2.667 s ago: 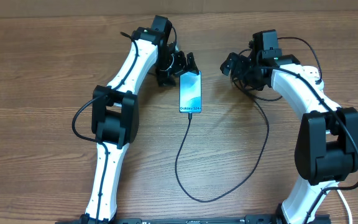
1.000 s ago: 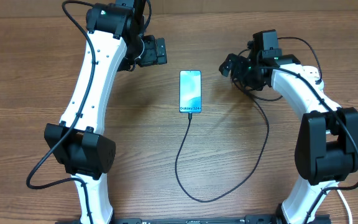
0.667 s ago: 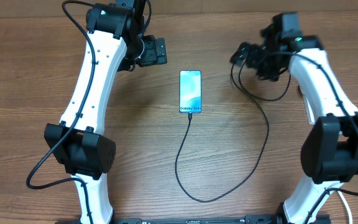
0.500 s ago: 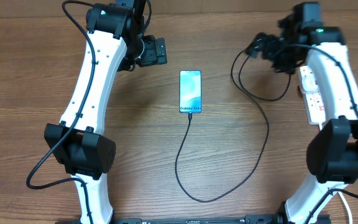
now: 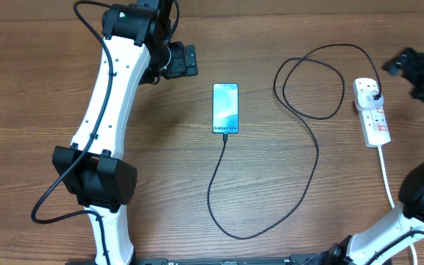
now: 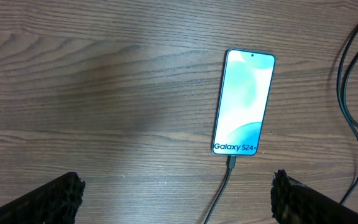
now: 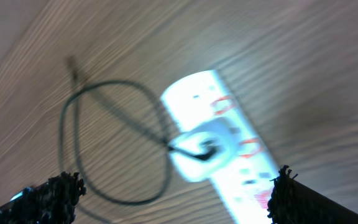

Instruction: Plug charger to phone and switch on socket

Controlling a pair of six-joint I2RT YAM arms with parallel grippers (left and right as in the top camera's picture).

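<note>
The phone (image 5: 225, 108) lies flat mid-table with its blue screen up; it also shows in the left wrist view (image 6: 243, 119). The charger cable (image 5: 316, 151) runs from the phone's near end in a long loop to its plug (image 5: 374, 95), which sits in the far end of the white socket strip (image 5: 372, 112). In the blurred right wrist view the strip (image 7: 229, 155) and the plug (image 7: 202, 147) show below the open right gripper (image 7: 173, 196). My right gripper (image 5: 417, 71) is high at the right edge, empty. My left gripper (image 5: 175, 62) is open and empty, left of the phone.
The strip's thick white cord (image 5: 389, 180) runs toward the front right edge. The charger cable coils in a loop (image 5: 311, 81) between the phone and the strip. The left arm's white links (image 5: 101, 110) stretch over the table's left side.
My right arm has swung from beside the phone far to the right and up, uncovering the socket strip with the plug in it. The left arm lifted away from the phone earlier and now holds still.
</note>
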